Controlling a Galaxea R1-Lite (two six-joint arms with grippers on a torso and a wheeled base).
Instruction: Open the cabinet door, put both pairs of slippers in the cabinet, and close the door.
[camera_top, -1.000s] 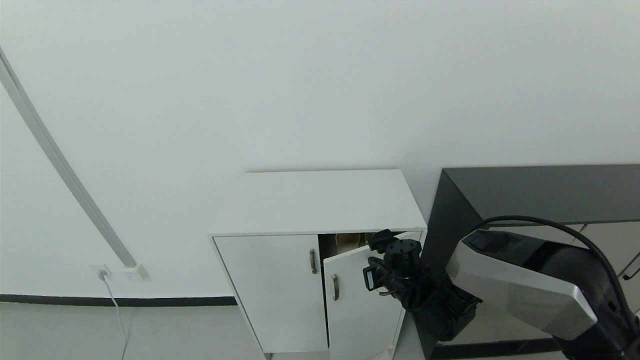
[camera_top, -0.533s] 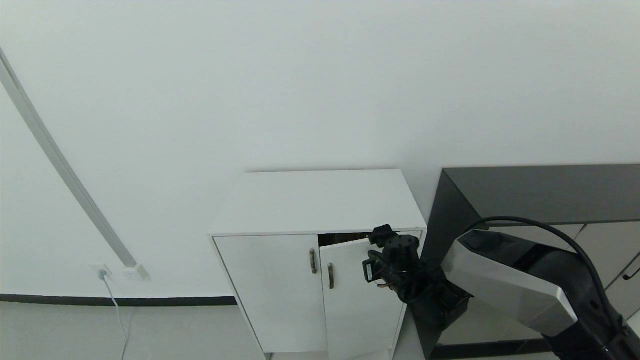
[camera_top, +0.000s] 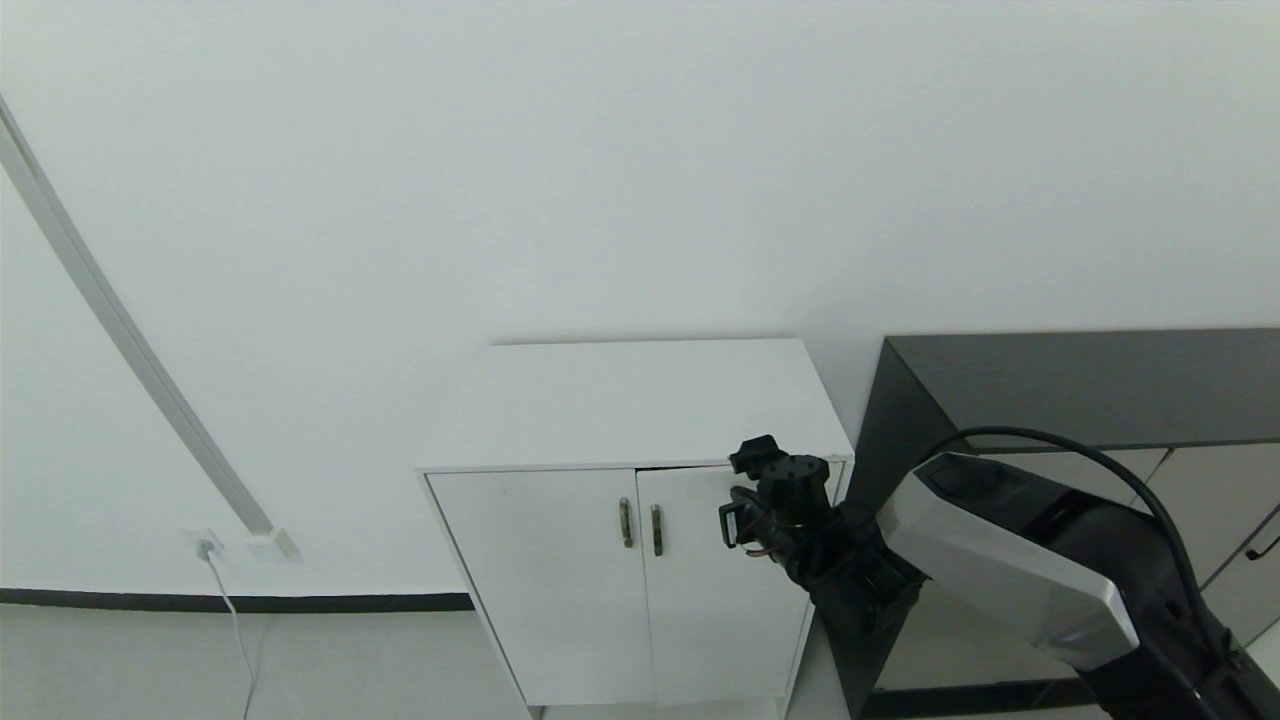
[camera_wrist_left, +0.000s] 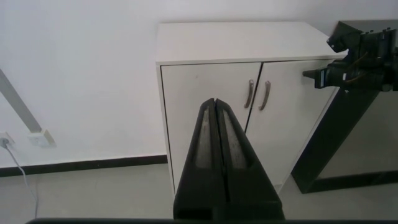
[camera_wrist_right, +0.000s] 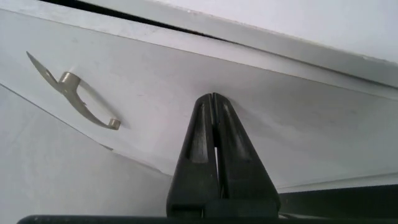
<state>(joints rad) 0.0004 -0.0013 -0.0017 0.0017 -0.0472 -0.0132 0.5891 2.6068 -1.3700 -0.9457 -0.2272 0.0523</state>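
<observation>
Trunking (camera_top: 130, 340) in pale grey runs slantwise down the white wall at the far left and ends just above a wall socket (camera_top: 205, 545). A plug sits in the socket, and its cable (camera_top: 235, 620) drops toward the floor. To the right stands the white cabinet (camera_top: 640, 400), its back against the wall. Its left door (camera_top: 540, 580) is shut. The left gripper (camera_wrist_left: 214, 109) points at this door from well apart, its fingers pressed together with nothing between them. Two slim metal handles meet at the middle seam, the left handle (camera_top: 625, 523) just beside the right handle (camera_top: 656, 530). The right door (camera_top: 710, 610) lies almost flush with the front, and the right wrist view shows a thin dark slit along its top edge. The right gripper (camera_wrist_right: 213, 102) has its fingers pressed together and empty, their tips touching the upper face of the right door, between the handle and the hinge side. Just beside the cabinet on the right is a black sideboard (camera_top: 1080, 385).
</observation>
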